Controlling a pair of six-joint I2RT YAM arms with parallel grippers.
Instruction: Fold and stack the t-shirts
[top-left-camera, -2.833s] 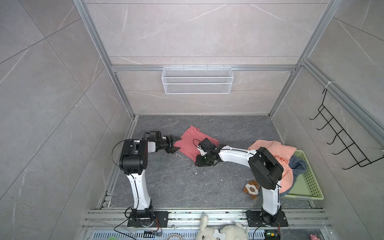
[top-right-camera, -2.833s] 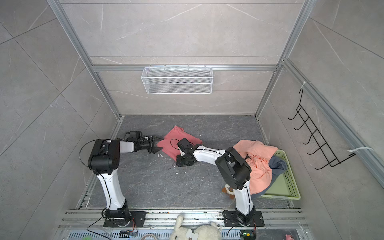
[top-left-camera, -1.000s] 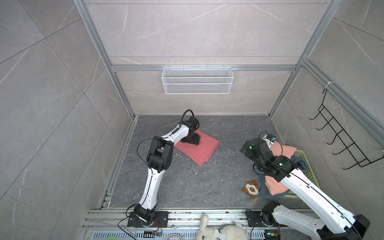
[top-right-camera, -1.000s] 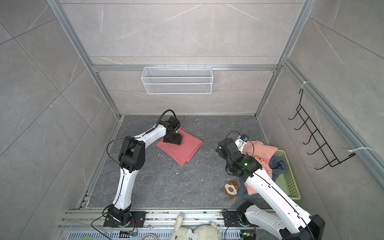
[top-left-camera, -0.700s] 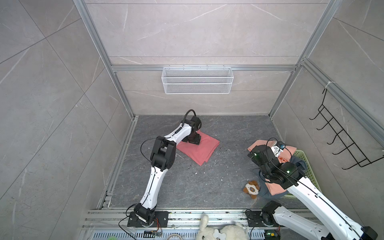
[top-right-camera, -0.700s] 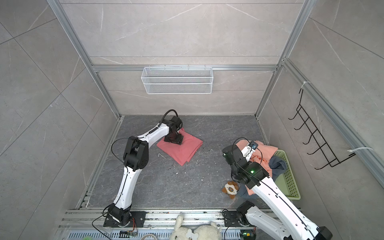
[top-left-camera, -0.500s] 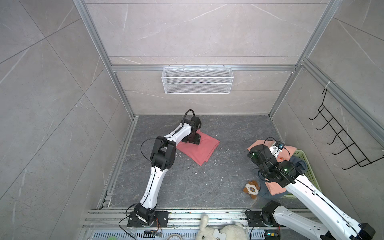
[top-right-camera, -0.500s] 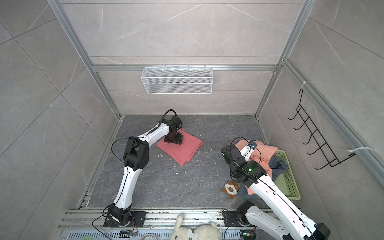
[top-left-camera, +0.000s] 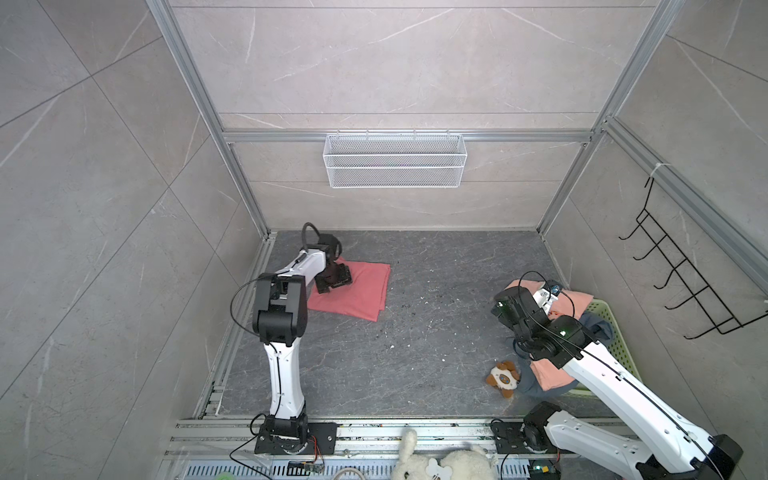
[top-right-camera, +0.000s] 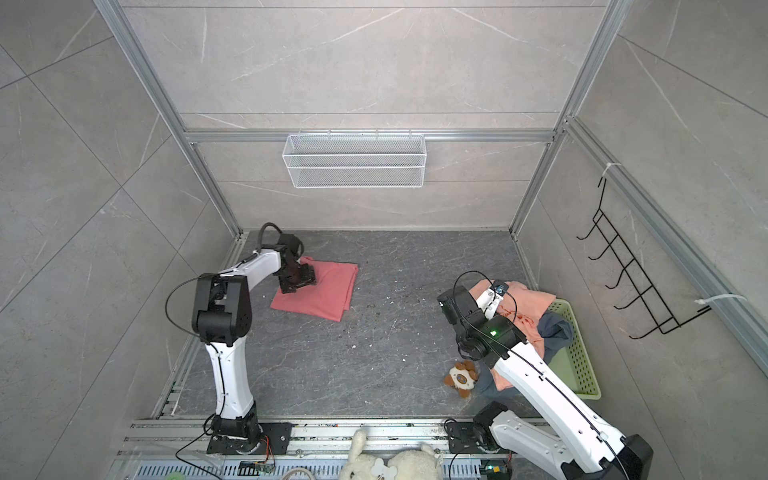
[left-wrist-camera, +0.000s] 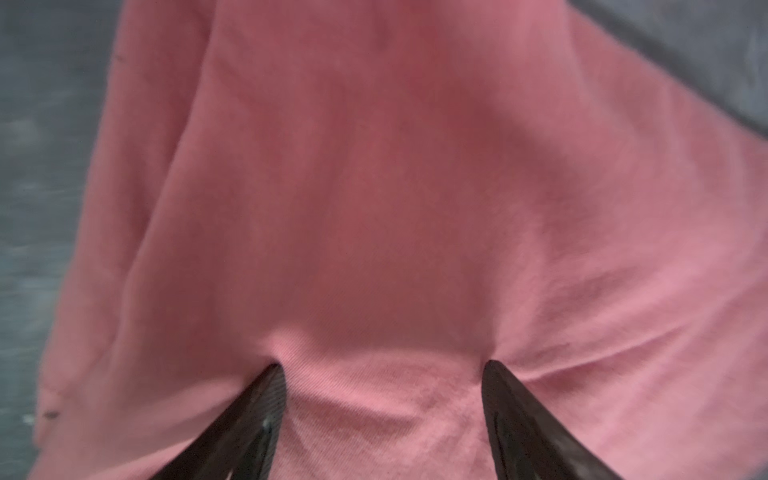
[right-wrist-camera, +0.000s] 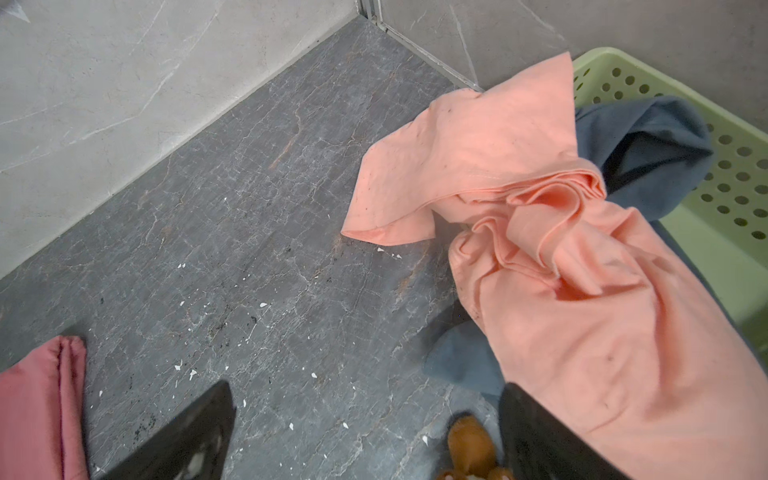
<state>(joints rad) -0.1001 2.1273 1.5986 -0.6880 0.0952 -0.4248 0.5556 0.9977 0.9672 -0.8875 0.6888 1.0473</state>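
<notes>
Left fingers (left-wrist-camera: 249, 424), spread, press the folded coral-red t-shirt (top-left-camera: 357, 291) flat; the right fingers (right-wrist-camera: 187, 436), spread and empty, should pinch a free corner of the peach t-shirt (right-wrist-camera: 519, 174).

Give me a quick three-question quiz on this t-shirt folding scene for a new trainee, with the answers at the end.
1. Fill in: the peach t-shirt and the blue-grey t-shirt spill over the rim of the pale green ___.
2. True or false: the right gripper is open and holds nothing.
3. The fingers of the left gripper press on: A) the peach t-shirt B) the folded coral-red t-shirt C) the blue-grey t-shirt.
Key: 1 basket; 2 true; 3 B.
</notes>
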